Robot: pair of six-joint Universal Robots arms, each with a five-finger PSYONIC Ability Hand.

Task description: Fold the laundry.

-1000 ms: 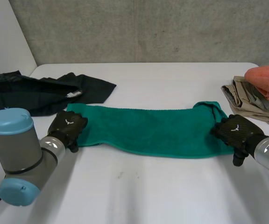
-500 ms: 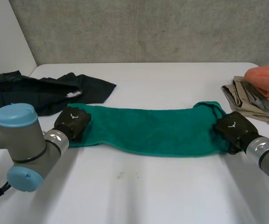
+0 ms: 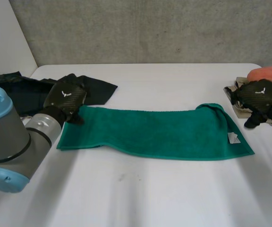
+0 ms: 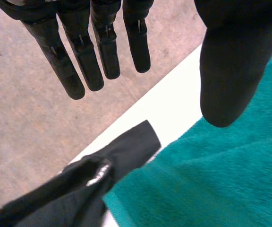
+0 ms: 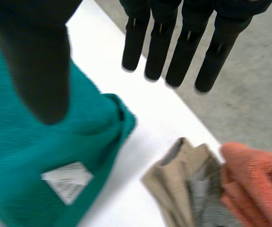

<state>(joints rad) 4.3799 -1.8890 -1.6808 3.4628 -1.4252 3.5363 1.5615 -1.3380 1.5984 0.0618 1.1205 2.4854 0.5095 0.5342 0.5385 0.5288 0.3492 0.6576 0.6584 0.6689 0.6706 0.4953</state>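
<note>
while the green towel point(image 3: 150, 132) lay flat as a long strip on the table point(image 3: 150, 198) | left hand point(image 3: 66, 97) was open, empty, above its left corner | right hand point(image 3: 259, 94) was open, empty, by the folded pile point(image 5: 197, 189) | judged partway: crosswise folds and black garment point(image 3: 18, 92) left

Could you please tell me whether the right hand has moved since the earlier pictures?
Yes. The right hand has left the green towel's right end and gone back towards the folded clothes pile.
</note>
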